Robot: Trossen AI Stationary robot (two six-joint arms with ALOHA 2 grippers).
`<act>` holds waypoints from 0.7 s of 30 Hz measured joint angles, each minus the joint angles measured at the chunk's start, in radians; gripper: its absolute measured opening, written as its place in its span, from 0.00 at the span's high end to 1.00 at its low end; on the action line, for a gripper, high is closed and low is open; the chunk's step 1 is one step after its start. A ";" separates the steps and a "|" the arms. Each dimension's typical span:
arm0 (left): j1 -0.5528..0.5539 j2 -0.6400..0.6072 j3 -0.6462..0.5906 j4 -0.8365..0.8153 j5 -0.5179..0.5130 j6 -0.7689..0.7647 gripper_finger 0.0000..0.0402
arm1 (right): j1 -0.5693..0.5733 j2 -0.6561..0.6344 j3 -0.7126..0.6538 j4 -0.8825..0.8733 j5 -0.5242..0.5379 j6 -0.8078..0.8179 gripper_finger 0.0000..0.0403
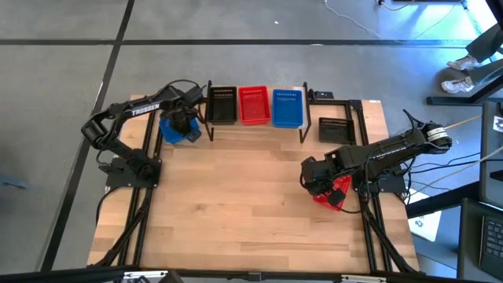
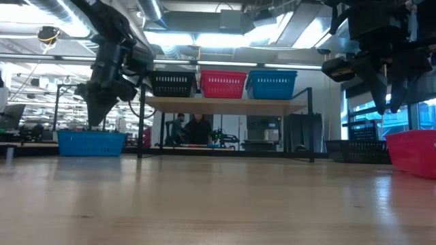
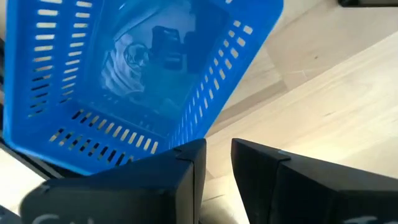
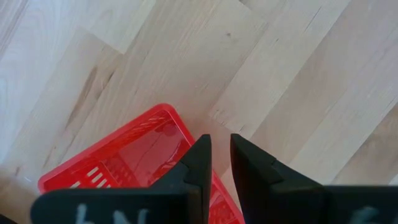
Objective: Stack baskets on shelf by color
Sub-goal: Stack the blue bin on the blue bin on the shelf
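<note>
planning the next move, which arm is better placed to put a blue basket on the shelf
Left. The left gripper hovers right over the loose blue basket beside the shelf. The right gripper is above a red basket, far from anything blue.

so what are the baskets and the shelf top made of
The blue basket looks like glossy moulded plastic: slotted walls, and its floor reflects the camera. The red basket matches it. The shelf top looks like pale matte wood, on thin black legs, probably metal.
</note>
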 joint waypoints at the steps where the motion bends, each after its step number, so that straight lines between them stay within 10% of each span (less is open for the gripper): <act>1: 0.000 0.010 0.000 0.002 0.000 0.008 0.83 | 0.000 0.000 0.000 0.000 0.000 0.000 0.85; 21: -0.006 0.060 -0.001 0.043 -0.145 0.127 0.83 | 0.000 0.000 0.000 0.000 -0.001 -0.001 0.85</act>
